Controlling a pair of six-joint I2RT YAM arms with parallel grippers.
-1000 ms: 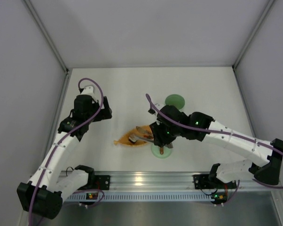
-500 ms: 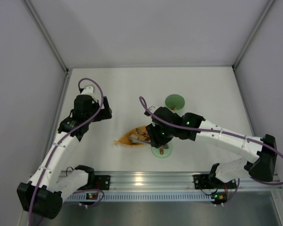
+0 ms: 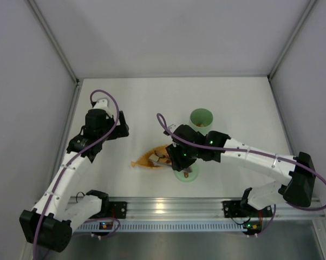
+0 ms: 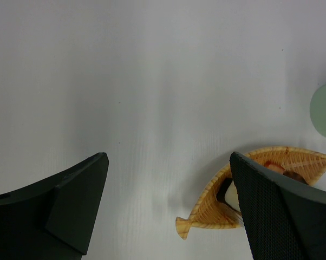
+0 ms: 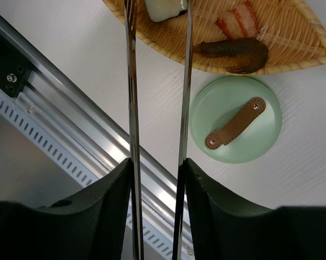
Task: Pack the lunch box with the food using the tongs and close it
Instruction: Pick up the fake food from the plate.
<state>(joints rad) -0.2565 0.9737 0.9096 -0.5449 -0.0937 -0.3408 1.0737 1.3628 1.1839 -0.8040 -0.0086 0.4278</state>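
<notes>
1. The tongs (image 5: 131, 108) are being gripped by the right gripper (image 5: 157, 165). Its two dark fingers are pressing on the outer sides of the two thin arms. In the right wrist view the arms are running from the gripper toward 12 o'clock, nearly parallel and a little apart.
2. The far ends of the arms are reaching over the orange dish (image 5: 293, 38) and passing out of the top of that view. A white piece of food (image 5: 164, 8) is lying between them, and whether they are touching it cannot be told.
3. More food is lying in the dish at 1 o'clock of the gripper: an orange-and-white striped piece (image 5: 240, 20) and, just beside it, a brown piece (image 5: 233, 51).
4. The green lid (image 5: 217, 108) is lying flat on the table (image 5: 71, 49) at 2 o'clock of the gripper, just beside the dish, with its brown handle (image 5: 236, 125) facing up.
5. In the top view the lunch box (image 3: 201, 117) is standing upright and uncovered at 1 o'clock of the right gripper, apart from the dish.
6. The left gripper (image 4: 167, 162) is hanging with its jaws wide apart and holding nothing. In the top view it is sitting at 10 o'clock of the dish, well apart from it.
</notes>
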